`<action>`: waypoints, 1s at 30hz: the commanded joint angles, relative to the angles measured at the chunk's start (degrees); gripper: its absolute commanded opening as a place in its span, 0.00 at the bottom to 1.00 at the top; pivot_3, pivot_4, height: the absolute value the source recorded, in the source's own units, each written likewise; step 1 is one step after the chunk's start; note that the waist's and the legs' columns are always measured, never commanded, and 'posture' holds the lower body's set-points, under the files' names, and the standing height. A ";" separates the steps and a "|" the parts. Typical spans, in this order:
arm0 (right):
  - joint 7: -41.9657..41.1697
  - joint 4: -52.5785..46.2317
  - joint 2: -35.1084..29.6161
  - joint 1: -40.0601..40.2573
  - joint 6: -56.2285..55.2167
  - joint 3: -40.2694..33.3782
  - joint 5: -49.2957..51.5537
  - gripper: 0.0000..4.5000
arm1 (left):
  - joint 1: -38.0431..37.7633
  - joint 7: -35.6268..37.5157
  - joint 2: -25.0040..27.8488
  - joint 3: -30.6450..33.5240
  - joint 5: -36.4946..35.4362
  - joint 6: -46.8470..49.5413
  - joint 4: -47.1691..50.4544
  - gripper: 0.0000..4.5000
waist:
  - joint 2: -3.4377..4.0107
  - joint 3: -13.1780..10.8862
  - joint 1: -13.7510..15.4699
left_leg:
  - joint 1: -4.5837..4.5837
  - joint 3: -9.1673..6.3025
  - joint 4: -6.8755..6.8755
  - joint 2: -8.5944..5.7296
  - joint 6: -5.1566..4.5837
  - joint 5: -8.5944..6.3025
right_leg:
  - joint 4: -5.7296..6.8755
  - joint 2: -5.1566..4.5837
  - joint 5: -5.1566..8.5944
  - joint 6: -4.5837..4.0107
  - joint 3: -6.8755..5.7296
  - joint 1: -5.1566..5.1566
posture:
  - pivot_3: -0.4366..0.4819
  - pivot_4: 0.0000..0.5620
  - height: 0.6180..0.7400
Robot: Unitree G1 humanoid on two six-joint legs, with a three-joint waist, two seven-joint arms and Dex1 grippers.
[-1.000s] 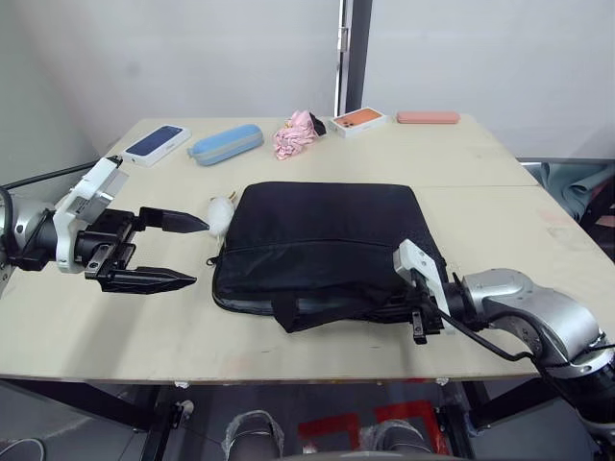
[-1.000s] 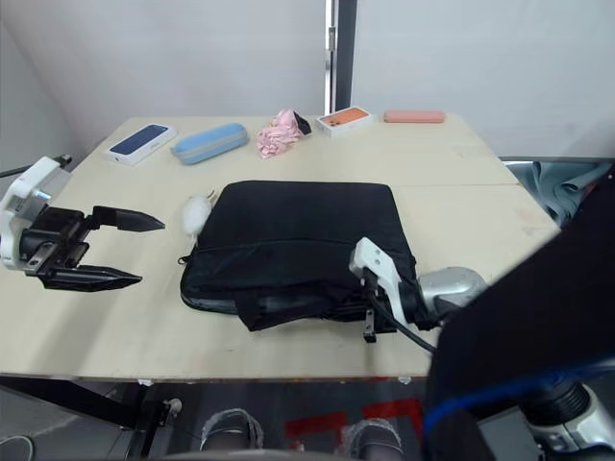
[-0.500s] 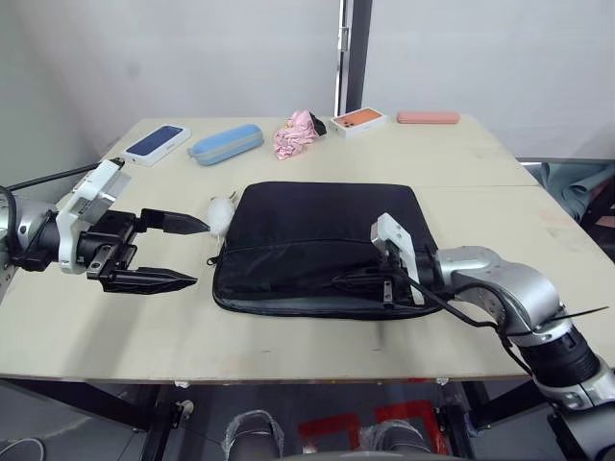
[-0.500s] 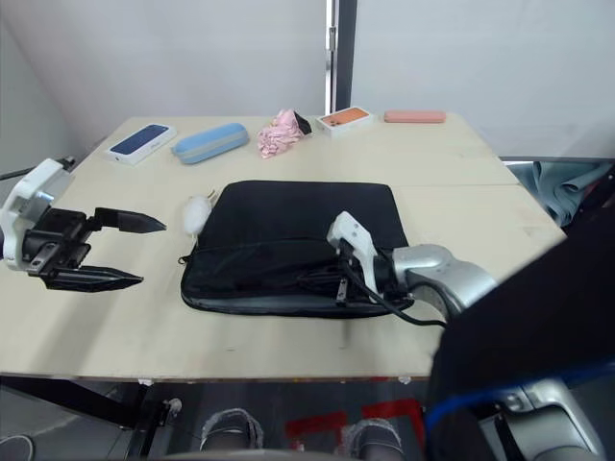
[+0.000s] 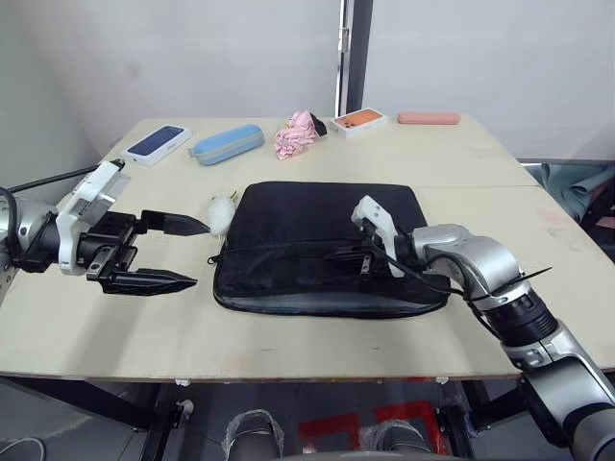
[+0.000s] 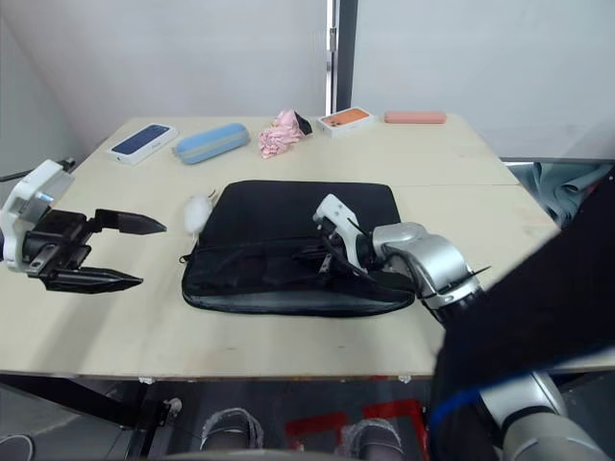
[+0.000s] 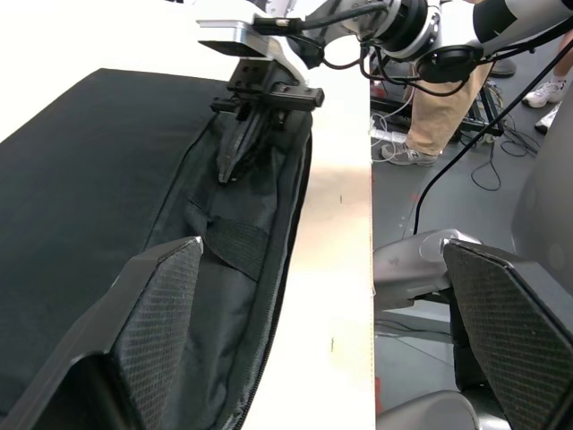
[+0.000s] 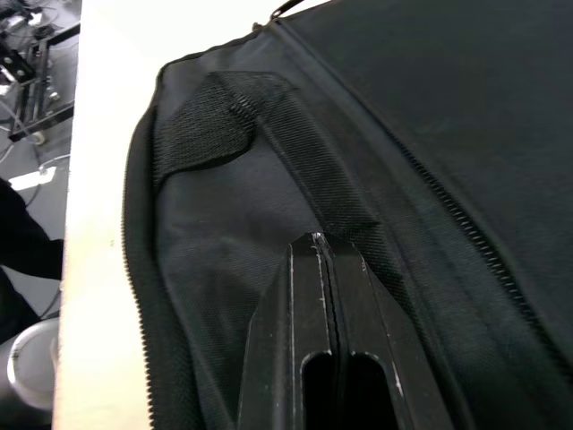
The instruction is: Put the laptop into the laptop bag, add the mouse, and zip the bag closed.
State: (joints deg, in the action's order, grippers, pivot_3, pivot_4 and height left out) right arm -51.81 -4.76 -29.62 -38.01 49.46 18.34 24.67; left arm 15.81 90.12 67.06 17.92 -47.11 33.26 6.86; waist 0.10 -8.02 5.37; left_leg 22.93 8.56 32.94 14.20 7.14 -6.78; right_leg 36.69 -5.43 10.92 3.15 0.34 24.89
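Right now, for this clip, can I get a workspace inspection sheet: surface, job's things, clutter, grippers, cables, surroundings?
Surface: pale wooden table, two tops joined.
Job's things: black laptop bag lying flat mid-table, handle strap folded onto it; white mouse at the bag's left edge; laptop: not seen.
Clutter: phone, blue case, pink cloth, orange-topped box and pink bar along the far edge.
Grippers: left gripper open, beside the bag; right gripper shut, tips on the bag.
Cables: black cable along the right arm.
Surroundings: grey wall, dark post.
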 commanded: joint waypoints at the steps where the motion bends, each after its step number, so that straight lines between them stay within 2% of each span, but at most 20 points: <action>1: -1.09 1.20 -1.12 -0.70 -0.52 2.68 -2.98 0.00 | 0.09 2.38 1.38 2.51 -1.12 -0.45 1.25 1.00 | 0.00 0.00 -0.01 | 0.00 -0.01 0.03 0.00 0.00 0.00 | 0.04 0.00 0.00 0.00 0.00 0.00 | 0.48 0.27 1.00; 5: -2.03 2.34 -2.86 -0.10 -1.83 7.28 -7.34 0.00 | -0.16 2.36 1.63 2.98 -1.27 -0.05 1.39 1.00 | -0.08 0.08 0.03 | -0.05 -0.03 0.11 0.00 0.00 0.00 | 0.17 0.00 0.00 0.00 0.03 -0.03 | 0.48 0.27 1.00; 12: -3.05 3.05 -2.24 -1.28 -1.89 6.68 -8.17 0.00 | 1.88 -0.20 0.97 3.30 -2.34 2.36 0.51 1.00 | -0.19 0.20 0.06 | -0.11 -0.05 0.26 0.00 0.01 -0.01 | 0.34 -0.01 0.01 0.01 0.09 -0.05 | 0.48 0.27 1.00; 15: -3.40 3.05 -2.22 -1.60 -2.04 6.57 -8.60 0.00 | 7.28 -3.71 0.56 2.87 -4.20 6.33 -2.14 1.00 | -0.24 0.23 0.21 | -0.10 -0.11 0.28 0.00 0.01 -0.01 | 0.41 -0.01 0.00 0.00 0.05 -0.05 | 0.48 0.27 1.00; 17: -3.39 3.37 -2.03 -1.94 -2.11 6.56 -9.01 0.00 | 17.85 -8.34 -0.50 -0.93 -1.32 8.19 -9.91 1.00 | -0.25 0.24 0.39 | -0.12 -0.15 0.33 -0.01 0.01 -0.01 | 0.49 -0.01 0.00 0.00 0.04 -0.06 | 0.48 0.27 1.00; 18: -3.46 3.51 -1.94 -2.08 -2.11 6.52 -9.07 0.00 | 19.46 -10.62 -2.50 -2.41 1.02 6.99 -12.66 1.00 | -0.27 0.26 0.37 | -0.11 -0.19 0.36 -0.01 0.01 -0.01 | 0.57 0.00 -0.01 -0.02 0.00 -0.05 | 0.48 0.27 1.00; 20: -3.67 3.50 -1.77 -2.31 -2.13 6.70 -9.28 0.00 | 14.50 -20.77 -11.68 -3.84 6.18 3.18 -15.79 1.00 | 0.32 0.75 0.17 | -0.14 -0.22 0.37 -0.05 0.02 -0.01 | 0.54 0.01 -0.06 -0.10 0.05 -0.09 | 0.48 0.27 1.00; 21: -3.73 3.53 -1.74 -2.41 -2.18 6.81 -9.38 0.00 | 13.68 -24.31 -14.64 -4.26 8.04 2.33 -17.48 1.00 | 0.87 1.15 0.03 | -0.16 -0.15 0.36 -0.13 0.02 -0.01 | 0.46 -0.04 -0.08 -0.12 0.17 -0.13 | 0.48 0.27 1.00; 22: -3.75 3.53 -1.67 -2.46 -2.17 6.84 -9.47 0.00 | 14.24 -27.12 -16.39 -5.03 9.69 2.99 -19.56 1.00 | 0.95 1.21 0.01 | -0.29 0.02 0.36 -0.25 0.00 -0.02 | 0.40 -0.14 -0.05 -0.07 0.36 -0.28 | 0.48 0.27 1.00; 24: -3.57 3.73 -1.37 -2.72 -2.10 6.68 -9.70 0.00 | 19.13 -34.90 -19.61 -7.73 14.64 5.53 -26.44 1.00 | 0.18 0.91 0.06 | -0.53 0.00 0.28 -0.24 0.01 -0.01 | 0.47 -0.08 -0.02 0.09 0.42 -0.28 | 0.48 0.27 1.00; 26: -3.42 3.78 -1.19 -2.84 -2.03 6.53 -9.92 0.00 | 22.97 -40.32 -22.41 -9.54 18.34 6.22 -32.34 1.00 | -0.65 1.08 0.14 | -0.17 -0.44 0.31 0.04 0.12 0.02 | 0.48 0.19 -0.08 0.03 0.17 -0.13 | 0.48 0.27 1.00; 30: -2.92 2.74 -1.12 -2.47 -1.16 5.97 -9.87 0.00 | 29.53 -46.93 -27.59 -10.37 22.86 3.96 -44.55 1.00 | -0.84 1.10 0.33 | 0.05 -0.69 0.45 -0.03 0.30 0.13 | 0.39 0.18 -0.13 -0.03 -0.15 -0.15 | 0.48 0.27 1.00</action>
State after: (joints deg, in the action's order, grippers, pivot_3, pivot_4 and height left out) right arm -55.67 -2.80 -30.47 -41.15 46.85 23.72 16.37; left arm 43.50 45.35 40.16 6.73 -25.82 38.84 -35.14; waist -0.74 -6.92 5.69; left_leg 22.94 7.88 33.38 14.15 7.44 -6.66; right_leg 37.07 -5.27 10.80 3.11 0.19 24.70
